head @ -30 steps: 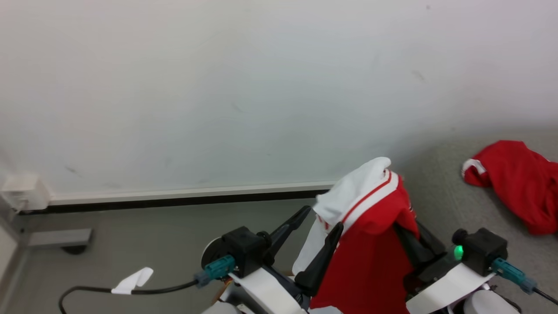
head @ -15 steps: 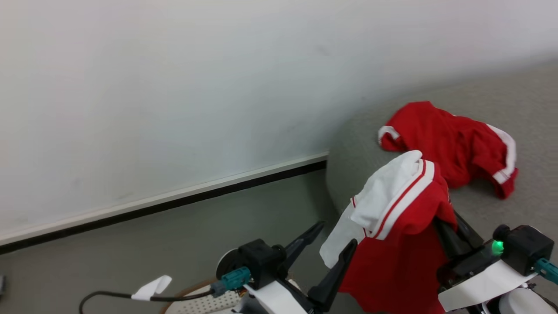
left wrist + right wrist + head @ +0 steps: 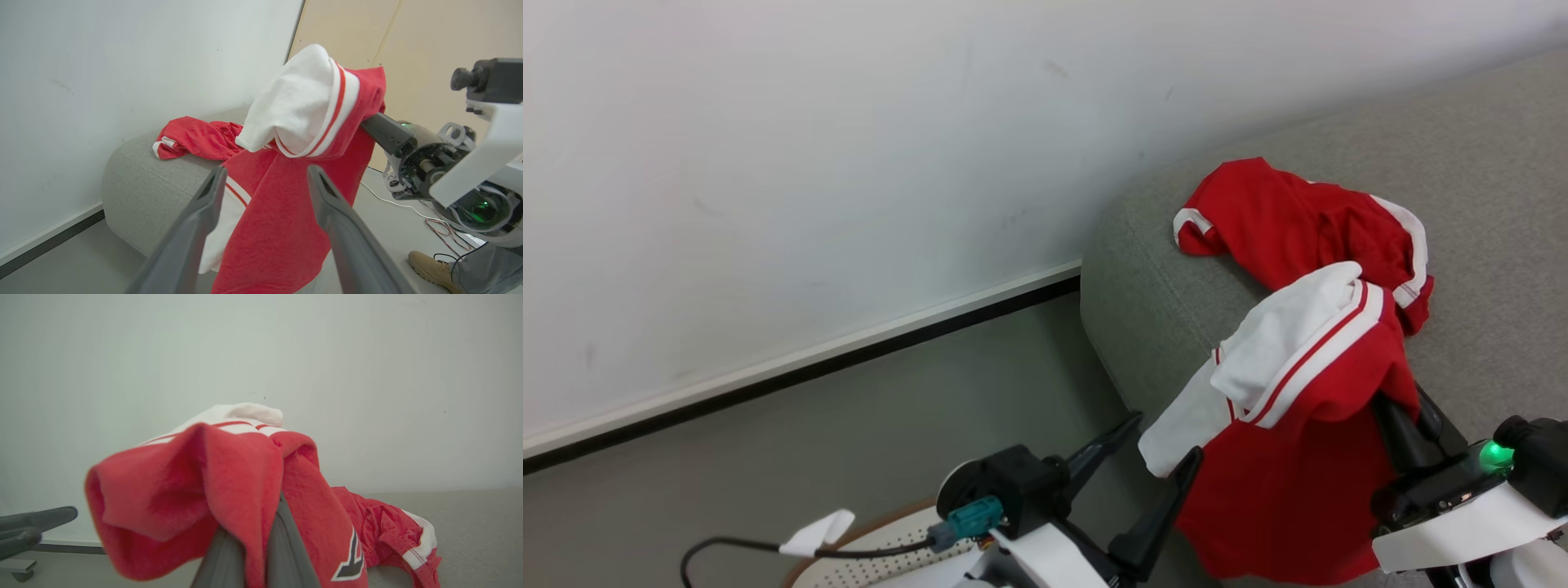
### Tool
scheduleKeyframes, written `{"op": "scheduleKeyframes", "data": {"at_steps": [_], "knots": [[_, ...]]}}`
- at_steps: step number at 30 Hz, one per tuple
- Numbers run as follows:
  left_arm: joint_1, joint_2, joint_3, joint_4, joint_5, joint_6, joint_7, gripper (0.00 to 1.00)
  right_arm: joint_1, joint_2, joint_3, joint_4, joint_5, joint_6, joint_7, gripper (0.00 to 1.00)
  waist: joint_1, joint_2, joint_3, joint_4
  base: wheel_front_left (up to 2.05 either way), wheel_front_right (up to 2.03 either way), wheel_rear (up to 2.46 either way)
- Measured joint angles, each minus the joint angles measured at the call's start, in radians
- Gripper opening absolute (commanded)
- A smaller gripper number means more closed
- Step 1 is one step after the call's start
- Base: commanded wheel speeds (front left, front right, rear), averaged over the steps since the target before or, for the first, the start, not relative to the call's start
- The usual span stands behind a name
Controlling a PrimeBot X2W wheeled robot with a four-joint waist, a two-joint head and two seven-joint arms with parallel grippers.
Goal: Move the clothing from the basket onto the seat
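My right gripper is shut on a piece of clothing, red with a white striped panel, which drapes over its fingers and hangs down. In the right wrist view the red cloth is pinched between the two fingers. This garment hangs in front of the rounded left end of the grey seat. Another red garment lies crumpled on the seat behind it. My left gripper stands open just left of the hanging cloth, holding nothing. A sliver of the basket shows at the bottom edge.
A white wall with a dark baseboard runs behind the grey floor. A black cable with a white tag trails from my left wrist. In the left wrist view a person's shoe and loose cables are on the floor.
The head camera has swung right, bringing the seat and the lying garment further into view. My right gripper still holds its garment, and the left stays open.
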Motion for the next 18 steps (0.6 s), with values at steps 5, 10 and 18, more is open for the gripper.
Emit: {"op": "scheduleKeyframes", "data": {"at_steps": [5, 10, 18], "knots": [[-0.057, 0.001, -0.008, -0.017, 0.018, -0.013, 0.032, 1.00, -0.015, 0.003, -0.049, -0.020, 0.005, 0.000, 0.000, 0.00, 0.0000, 0.0000, 0.043, 0.017, 0.00, 0.00, 0.00], [-0.186, 0.019, 0.012, -0.052, 0.049, -0.033, 0.076, 1.00, -0.134, 0.029, -0.173, -0.039, 0.018, 0.000, 0.002, 0.00, 0.0001, 0.0000, 0.142, 0.048, 0.00, 0.00, 0.00], [-0.379, 0.021, 0.012, -0.080, 0.107, -0.083, 0.140, 1.00, -0.470, -0.049, -0.333, -0.001, -0.066, 0.000, 0.098, 0.00, 0.0002, 0.0000, 0.342, 0.118, 0.00, 0.00, 0.00]]}}
